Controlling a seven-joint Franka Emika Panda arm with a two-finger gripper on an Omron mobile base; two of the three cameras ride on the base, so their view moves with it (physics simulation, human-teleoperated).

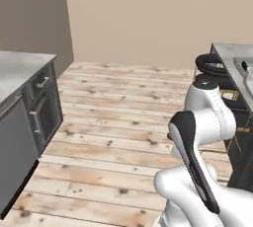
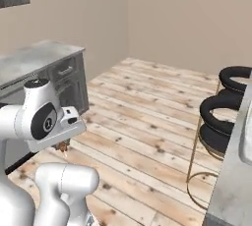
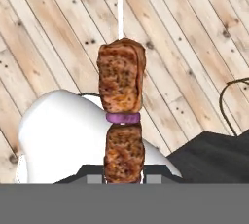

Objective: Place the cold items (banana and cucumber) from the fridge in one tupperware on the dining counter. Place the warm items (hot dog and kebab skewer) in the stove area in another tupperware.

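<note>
The gripper [image 3: 124, 178] is squeezing tight on the kebab skewer [image 3: 121, 121], holding it up over the wooden floor [image 3: 194, 38].

Kebab skewer [image 3: 122, 121] in hand [image 3: 123, 178] over floor [image 1: 118, 117] — cabinets [image 1: 34, 117] left, stools [image 2: 224, 117] right.

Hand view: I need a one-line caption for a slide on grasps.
Claw shut on the kebab skewer, its meat chunks and purple onion ring held above the plank floor.
</note>
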